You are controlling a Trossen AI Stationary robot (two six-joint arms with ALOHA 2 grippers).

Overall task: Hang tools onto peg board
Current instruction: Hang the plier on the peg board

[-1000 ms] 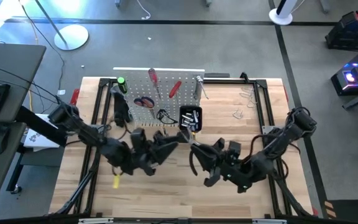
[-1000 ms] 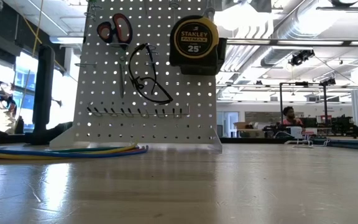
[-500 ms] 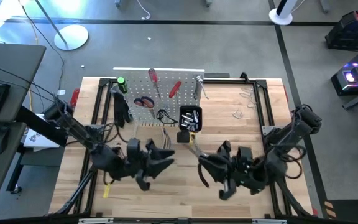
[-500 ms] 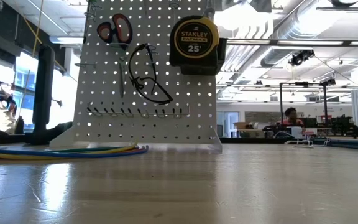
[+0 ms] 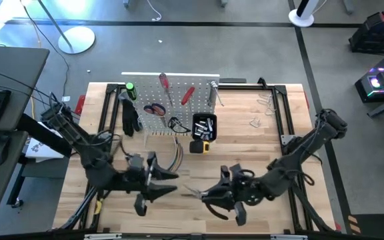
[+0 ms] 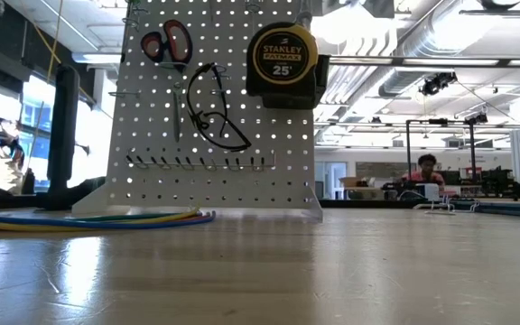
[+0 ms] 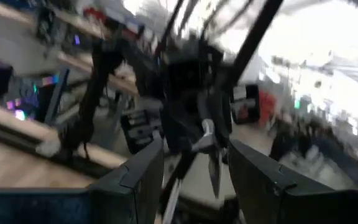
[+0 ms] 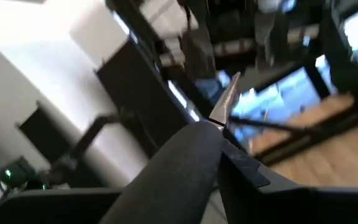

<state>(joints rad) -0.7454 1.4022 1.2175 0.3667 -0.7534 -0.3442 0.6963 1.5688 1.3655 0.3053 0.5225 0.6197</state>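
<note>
We see the peg board [image 5: 172, 107] standing upright at the far side of the table [image 5: 245, 143], well apart from both grippers. In the low view it carries red-handled scissors [image 6: 167, 41], a yellow tape measure [image 6: 282, 56], and a pair of safety glasses [image 6: 213, 108]; the high view also shows two red-handled screwdrivers [image 5: 187, 94] and a small black bin [image 5: 204, 125] on it. A bundle of coloured cables [image 6: 88, 218] lies on the table in front of the board. The left gripper [image 5: 169, 183] hovers over the near half of the table, left of centre, with its fingers [image 7: 135, 180] parted and nothing between them. The right gripper [image 5: 202, 195] is near the table's front edge, just right of centre, pointing toward the left gripper; its fingers are closed on a slim metal tool [image 8: 229, 99], whose pointed silver tip projects past them. The left wrist view shows that same tool [image 7: 211, 155] facing it. It is a pair of needle-nose pliers.
</note>
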